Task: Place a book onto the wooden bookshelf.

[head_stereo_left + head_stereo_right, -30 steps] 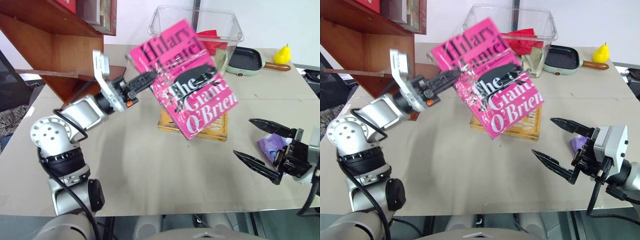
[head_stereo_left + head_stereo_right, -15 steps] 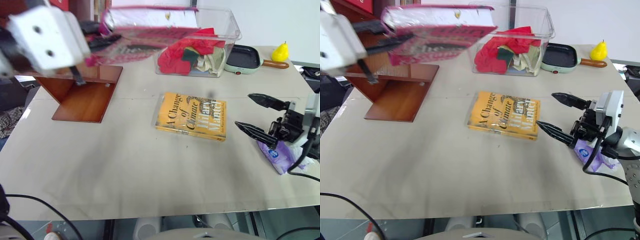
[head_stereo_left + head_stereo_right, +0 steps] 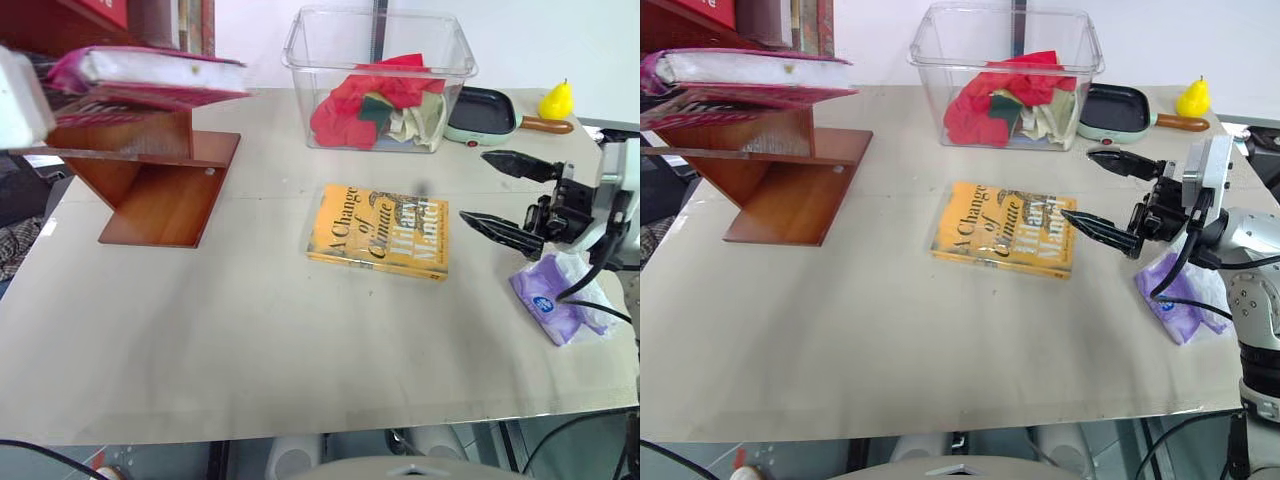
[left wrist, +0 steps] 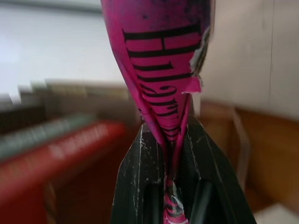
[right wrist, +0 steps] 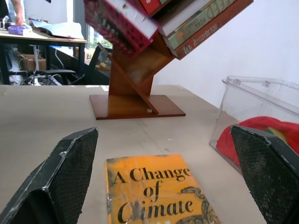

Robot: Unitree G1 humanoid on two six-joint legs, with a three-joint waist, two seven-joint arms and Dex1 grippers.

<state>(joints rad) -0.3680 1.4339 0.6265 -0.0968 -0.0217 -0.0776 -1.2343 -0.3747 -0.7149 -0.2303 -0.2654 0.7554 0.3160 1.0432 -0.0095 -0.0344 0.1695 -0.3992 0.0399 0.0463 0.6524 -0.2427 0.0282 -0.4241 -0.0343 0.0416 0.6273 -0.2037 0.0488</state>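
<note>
Lying nearest on the pale table [image 3: 250, 340], toward five o'clock, a purple tissue packet [image 3: 556, 300] rests close to the right edge. Just above it the right gripper [image 3: 1102, 190] hovers clear of the surface on a raised, bent arm, its two black fingers spread wide with nothing between them, tips pointing toward nine o'clock. Those tips reach near the right edge of the yellow-orange book [image 3: 381, 230], which lies flat at the table's middle with its cover up. Farther back at twelve o'clock stands a clear plastic bin [image 3: 330, 30], uncovered, holding a heap of red cloth [image 3: 345, 112] with some green and pale fabric mixed in. To its right, toward one o'clock, a small green pan [image 3: 485, 112] sits with a yellow pear-shaped object [image 3: 557, 100] just past its handle. At ten o'clock stands the wooden bookshelf [image 3: 160, 190], its flat base on the table and slanted boards rising, with several books resting in its upper part. Against the shelf's upper boards, held roughly level, is the pink book [image 3: 150, 75], white page edges facing outward. The left gripper [image 4: 175, 175] is clamped tight on the pink cover.
</note>
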